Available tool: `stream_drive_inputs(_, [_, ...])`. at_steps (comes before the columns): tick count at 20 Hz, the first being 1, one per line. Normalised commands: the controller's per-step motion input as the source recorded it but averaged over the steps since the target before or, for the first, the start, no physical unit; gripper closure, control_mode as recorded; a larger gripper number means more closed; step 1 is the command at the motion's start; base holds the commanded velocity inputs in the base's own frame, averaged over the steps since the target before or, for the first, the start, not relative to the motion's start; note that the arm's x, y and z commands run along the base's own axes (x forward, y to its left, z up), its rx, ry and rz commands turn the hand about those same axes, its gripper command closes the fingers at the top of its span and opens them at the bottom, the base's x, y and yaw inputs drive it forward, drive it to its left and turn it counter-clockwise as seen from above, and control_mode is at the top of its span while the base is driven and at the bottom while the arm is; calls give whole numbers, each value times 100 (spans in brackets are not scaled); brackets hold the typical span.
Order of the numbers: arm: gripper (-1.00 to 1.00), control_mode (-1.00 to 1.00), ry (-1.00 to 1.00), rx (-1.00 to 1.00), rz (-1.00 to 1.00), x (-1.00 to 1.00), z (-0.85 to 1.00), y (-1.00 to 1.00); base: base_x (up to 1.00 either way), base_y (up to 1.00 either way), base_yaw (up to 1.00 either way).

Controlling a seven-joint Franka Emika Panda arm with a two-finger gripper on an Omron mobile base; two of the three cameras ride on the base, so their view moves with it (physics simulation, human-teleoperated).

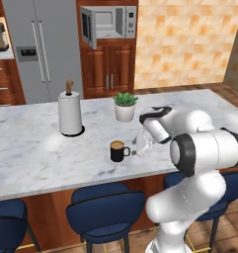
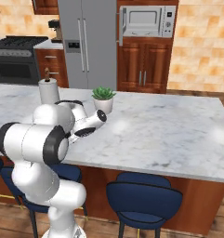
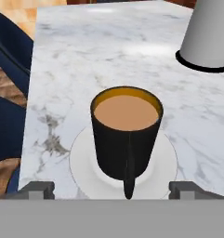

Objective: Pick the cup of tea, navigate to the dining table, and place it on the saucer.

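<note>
The cup of tea (image 3: 126, 139) stands on the saucer (image 3: 83, 160) (handle toward the camera), the gripper (image 3: 111, 189) spread wide, holding nothing

Paper towel roll (image 1: 70, 113) stands upright on a black round base, brown spindle tip showing on top, at the 10 o'clock side of the marble surface in the left base view. Potted succulent (image 1: 125, 105) in a white pot stands upright at 1 o'clock of the roll's level, well apart from it. Behind, at 12 o'clock: steel double-door refrigerator (image 1: 39, 47), closed. Microwave (image 1: 108, 23) set in wood cabinetry, its door ajar. Navy stools (image 1: 106, 210) line the near edge. Black stove (image 2: 16, 58) at 10 o'clock in the right base view.
</note>
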Motion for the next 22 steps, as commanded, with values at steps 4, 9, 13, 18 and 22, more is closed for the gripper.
stream_drive_inputs(4, [-100, -100, -1, 0, 0, -71, 76, -25, 0, 0, 0])
stream_drive_inputs(9, [-100, -100, 8, 0, -3, -83, 77, -27, 0, 0, 0])
stream_drive_inputs(13, [-100, -100, 20, -5, -11, -68, 87, -13, 0, 0, 0])
stream_drive_inputs(18, [-100, -100, 10, -8, -16, -88, 79, -11, 0, 0, 0])
stream_drive_inputs(22, [-100, -100, -1, -4, -18, -100, 54, -6, 0, 0, 0])
